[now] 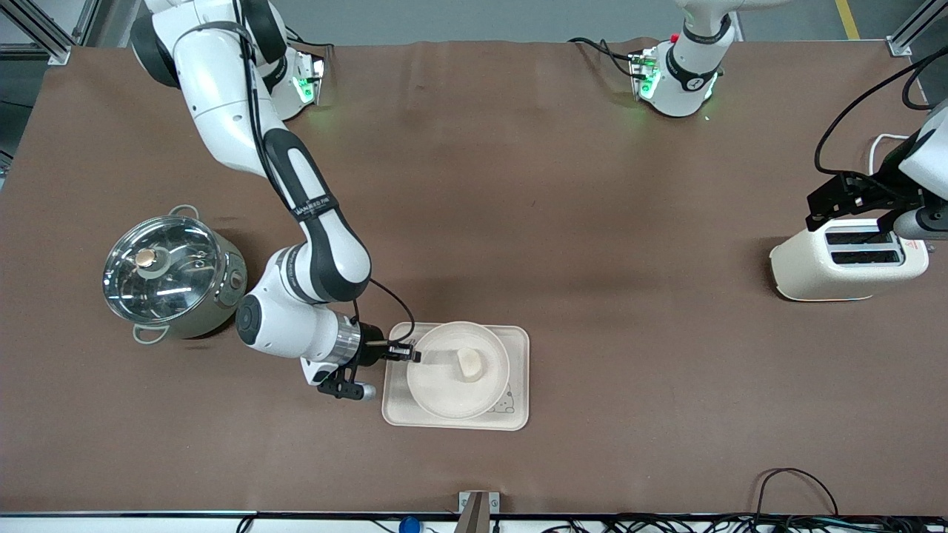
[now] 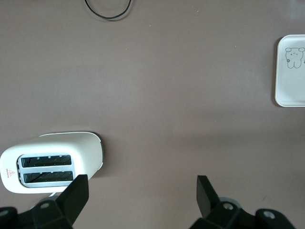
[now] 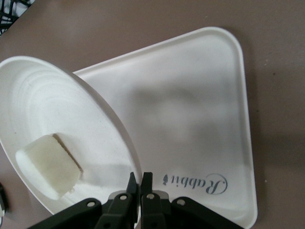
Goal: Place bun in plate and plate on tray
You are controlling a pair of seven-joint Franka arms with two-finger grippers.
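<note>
The round cream plate (image 1: 444, 389) lies over the rectangular tray (image 1: 518, 348) with the "Rabbit" lettering, in the middle of the table near the front camera. The bun (image 1: 469, 364) sits in the plate. My right gripper (image 1: 411, 355) is shut on the plate's rim at the end toward the right arm. In the right wrist view my right gripper (image 3: 139, 177) pinches the rim, the plate (image 3: 57, 109) stands tilted over the tray (image 3: 190, 119), and the bun (image 3: 47, 164) rests in it. My left gripper (image 1: 837, 200) is open and empty above the toaster; its own view (image 2: 141, 183) shows bare table between the fingers.
A white toaster (image 1: 844, 266) stands at the left arm's end of the table, also in the left wrist view (image 2: 52, 162). A steel pot with a glass lid (image 1: 170, 274) stands at the right arm's end, beside the right arm. The tray's corner (image 2: 290, 71) shows in the left wrist view.
</note>
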